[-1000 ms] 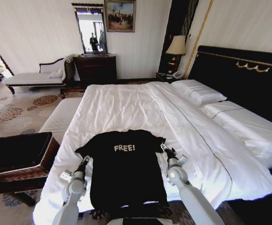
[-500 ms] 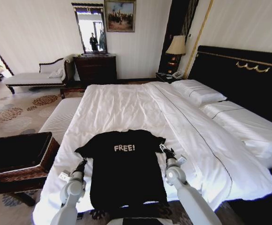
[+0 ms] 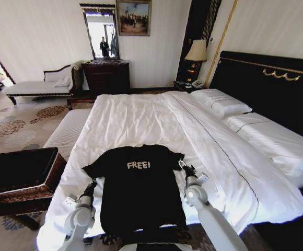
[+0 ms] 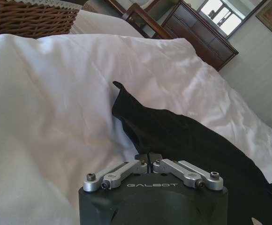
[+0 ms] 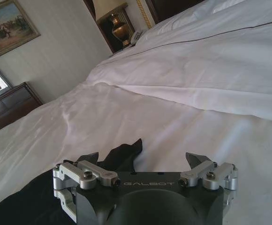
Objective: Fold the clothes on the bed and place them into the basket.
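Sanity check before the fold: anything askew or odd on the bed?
Nothing stands out. The black T-shirt lies flat, "FREE!" up, on the white duvet, hem at the near side edge. The left gripper is shut at its left edge, the right gripper open at its right sleeve.

Black T-shirt [image 3: 138, 185] flat on bed [image 3: 141, 120]

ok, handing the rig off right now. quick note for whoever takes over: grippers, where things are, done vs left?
Left gripper: shut, at the T-shirt's left sleeve edge; can't tell whether it has fabric pinched.
Right gripper: open, low over the duvet at the shirt's right sleeve.
T-shirt: lies flat, unfolded, FREE! lettering up, at the near side of the bed.
Basket: on a dark wooden bench at the robot's left, beside the bed, nothing visible inside.
Done: both arms lined up at the sleeves.
Left: all folds, then drop the shirt into the basket.
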You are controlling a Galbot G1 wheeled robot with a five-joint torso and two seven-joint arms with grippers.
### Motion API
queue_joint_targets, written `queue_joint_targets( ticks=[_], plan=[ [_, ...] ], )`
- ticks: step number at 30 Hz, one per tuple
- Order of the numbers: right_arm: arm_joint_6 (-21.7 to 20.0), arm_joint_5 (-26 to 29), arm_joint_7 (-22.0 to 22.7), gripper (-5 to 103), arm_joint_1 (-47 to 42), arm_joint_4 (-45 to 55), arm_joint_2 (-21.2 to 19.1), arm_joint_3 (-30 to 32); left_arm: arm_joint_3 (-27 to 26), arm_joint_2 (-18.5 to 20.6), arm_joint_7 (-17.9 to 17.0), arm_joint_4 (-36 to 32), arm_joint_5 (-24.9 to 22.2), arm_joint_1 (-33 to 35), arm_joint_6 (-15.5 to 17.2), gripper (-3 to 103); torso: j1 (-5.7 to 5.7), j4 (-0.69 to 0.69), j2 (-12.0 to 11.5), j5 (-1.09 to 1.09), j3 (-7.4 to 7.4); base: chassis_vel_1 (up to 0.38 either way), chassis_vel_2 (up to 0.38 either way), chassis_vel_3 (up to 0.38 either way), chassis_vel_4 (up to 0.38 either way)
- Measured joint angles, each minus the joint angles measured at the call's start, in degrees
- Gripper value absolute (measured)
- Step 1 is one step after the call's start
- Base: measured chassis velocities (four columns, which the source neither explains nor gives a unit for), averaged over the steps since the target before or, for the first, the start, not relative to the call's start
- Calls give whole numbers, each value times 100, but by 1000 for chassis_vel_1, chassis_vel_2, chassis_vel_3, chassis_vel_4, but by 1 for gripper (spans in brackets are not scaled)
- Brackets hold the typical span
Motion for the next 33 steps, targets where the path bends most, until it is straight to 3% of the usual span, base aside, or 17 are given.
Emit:
queue_joint_targets(
  ticks=[7, 10, 13, 16, 17, 19, 21, 22, 23, 25, 27, 31, 33],
  plan=[
    [92, 388, -422, 100, 256, -543, -202, -72, 41, -51, -66, -237, 247, 229, -1, 26, 0, 0, 0, 0, 0, 0, 0, 0, 0],
    [76, 555, -556, 100, 296, -601, -247, -84, 14, -51, -68, -339, 276, 304, -1, 31, 0, 0, 0, 0, 0, 0, 0, 0, 0],
    [50, 875, -978, 100, 411, -734, -318, -140, -92, -68, -38, -801, 371, 592, -24, 48, 0, 1, 0, 0, 0, 0, 0, 0, 0],
    [45, 970, -1109, 100, 469, -806, -325, -173, -164, -72, -9, -998, 373, 710, -47, 53, 0, 1, 0, 0, 0, 0, 0, 0, 0],
    [31, 1063, -1195, 100, 547, -910, -321, -215, -267, -69, 18, -1131, 385, 787, -82, 64, 0, 1, 0, 1, 0, 0, 0, 0, 0],
    [14, 1110, -1231, 100, 609, -993, -306, -242, -333, -54, 25, -1159, 388, 803, -96, 64, 0, 1, 0, 0, 0, 0, 0, 0, 0],
    [-2, 1195, -1283, 100, 711, -1136, -261, -284, -430, -25, 26, -1157, 372, 797, -111, 74, 0, 0, 0, 0, 0, 0, 0, 0, 0],
    [-6, 1234, -1312, 100, 760, -1199, -239, -301, -472, -14, 23, -1138, 355, 782, -114, 74, 0, 0, 0, 0, 0, 0, 0, 0, 0],
    [-7, 1285, -1354, 100, 848, -1314, -200, -322, -508, -11, 17, -1105, 338, 768, -116, 85, 0, 1, 0, -1, 0, 0, 0, 0, 0],
    [-7, 1319, -1374, 100, 914, -1394, -174, -333, -514, -17, 11, -1087, 335, 764, -116, 85, 0, 1, 0, -1, 0, 0, 0, 0, 0],
    [-7, 1382, -1386, 103, 992, -1472, -154, -348, -504, -44, -6, -1092, 348, 769, -108, 96, 0, 1, 0, 0, 0, 0, 0, 0, 0],
    [-8, 1458, -1406, 89, 1027, -1506, -178, -353, -486, -74, -43, -1176, 354, 768, -55, 100, 0, 1, 0, 1, 0, 0, 0, 0, 0],
    [-9, 1468, -1417, 89, 1027, -1506, -186, -353, -483, -75, -51, -1184, 354, 762, -47, 100, 0, 0, 0, 0, 0, 0, 0, 0, 0]
  ],
)
